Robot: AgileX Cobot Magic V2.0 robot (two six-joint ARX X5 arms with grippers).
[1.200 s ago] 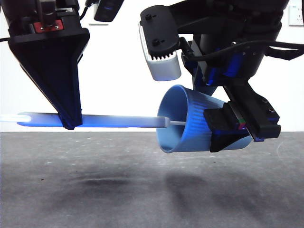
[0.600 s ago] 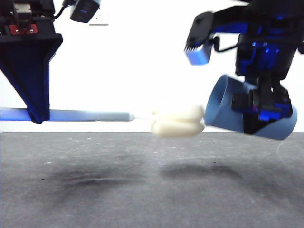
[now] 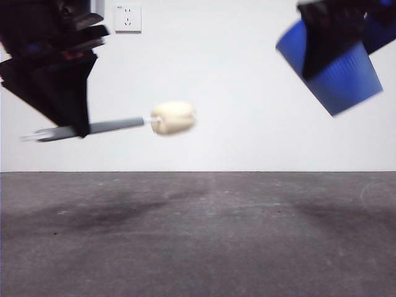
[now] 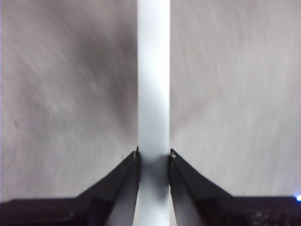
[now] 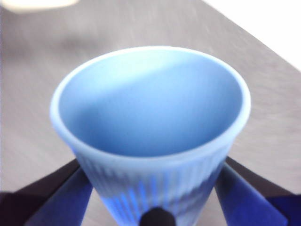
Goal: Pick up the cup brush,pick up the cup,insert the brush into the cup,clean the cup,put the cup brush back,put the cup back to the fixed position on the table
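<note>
My left gripper is high at the left of the front view, shut on the grey handle of the cup brush. The brush lies nearly level, its cream sponge head pointing right, well above the table. In the left wrist view the handle runs straight out between my closed jaws. My right gripper is at the top right, shut on the blue ribbed cup, held tilted and high. In the right wrist view the cup is empty, its mouth facing the camera. Brush and cup are far apart.
A white wall socket is on the back wall. The dark grey table stretches across the lower half of the front view, with soft shadows under both arms.
The brush has come out of the cup. My left gripper moved the brush left and up; my right gripper lifted the cup up and to the right, tilting it.
</note>
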